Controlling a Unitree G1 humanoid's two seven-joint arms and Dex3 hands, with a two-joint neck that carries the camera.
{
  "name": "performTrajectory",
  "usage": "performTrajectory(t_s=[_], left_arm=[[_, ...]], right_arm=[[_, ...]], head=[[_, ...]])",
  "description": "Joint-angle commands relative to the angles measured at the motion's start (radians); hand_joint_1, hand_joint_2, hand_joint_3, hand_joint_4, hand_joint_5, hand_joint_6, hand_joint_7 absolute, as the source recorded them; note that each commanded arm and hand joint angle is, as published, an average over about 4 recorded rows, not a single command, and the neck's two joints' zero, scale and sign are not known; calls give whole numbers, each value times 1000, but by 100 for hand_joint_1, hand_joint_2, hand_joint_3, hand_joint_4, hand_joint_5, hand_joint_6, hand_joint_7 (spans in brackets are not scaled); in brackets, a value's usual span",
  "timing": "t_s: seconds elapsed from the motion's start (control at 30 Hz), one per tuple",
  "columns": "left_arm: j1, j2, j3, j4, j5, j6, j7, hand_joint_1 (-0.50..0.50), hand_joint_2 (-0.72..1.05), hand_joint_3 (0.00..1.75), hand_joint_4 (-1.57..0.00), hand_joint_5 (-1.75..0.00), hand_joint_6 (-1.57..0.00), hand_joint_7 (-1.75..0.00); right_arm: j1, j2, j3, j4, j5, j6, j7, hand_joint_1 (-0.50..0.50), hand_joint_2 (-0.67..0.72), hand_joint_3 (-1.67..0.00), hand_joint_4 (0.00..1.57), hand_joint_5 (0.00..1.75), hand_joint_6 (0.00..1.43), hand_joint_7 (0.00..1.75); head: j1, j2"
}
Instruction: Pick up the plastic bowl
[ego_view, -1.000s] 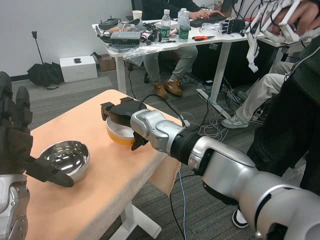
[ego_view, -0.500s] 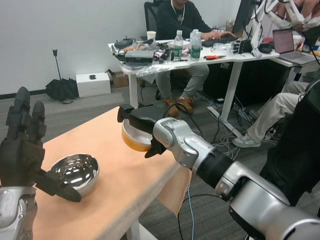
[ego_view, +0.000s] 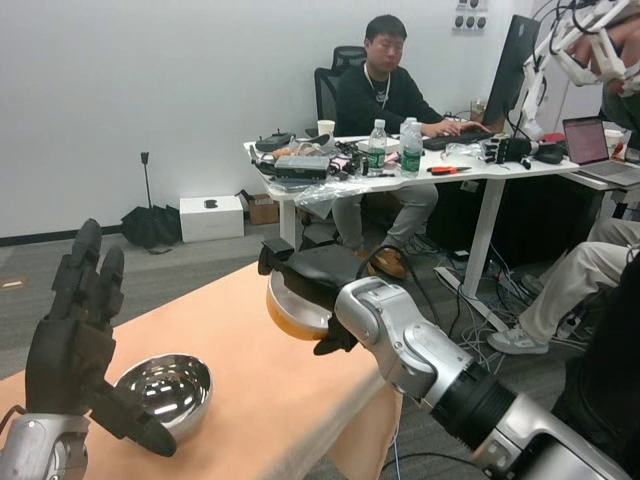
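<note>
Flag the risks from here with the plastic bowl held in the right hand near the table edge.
1. The right hand holds the orange plastic bowl from above, over the rim; how secure that hold is cannot be seen, so it may slip.
2. The bowl is close to the far edge of the orange-covered table; a drop could send it to the floor.
3. The open left hand hovers beside the shiny steel bowl and could knock it.

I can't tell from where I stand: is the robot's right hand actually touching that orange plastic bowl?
Touching. In the head view the right hand wraps over the plastic bowl, fingers on its rim, holding it above the table.
</note>
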Motion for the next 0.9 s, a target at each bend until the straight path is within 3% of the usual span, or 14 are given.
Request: performTrajectory(t_s=[0.03,0.23,0.9], left_arm=[[4,17,6,-11,-13,1,-4,-50,-64,9,0,0,0,-7],[8,27,5,-15,-25,2,-5,-50,-64,9,0,0,0,-7],[21,34,12,-28,-30,-3,-6,-50,-64,9,0,0,0,-7]], right_arm=[[8,-8,-10,-36,-31,14,11,-46,-54,-159,86,175,88,168],[6,-7,7,-69,-90,22,24,-46,-57,-159,86,175,91,168],[-1,4,17,-61,-96,22,26,-46,-56,-159,88,175,91,168]], head=[[15,7],[30,11],[39,-3]])
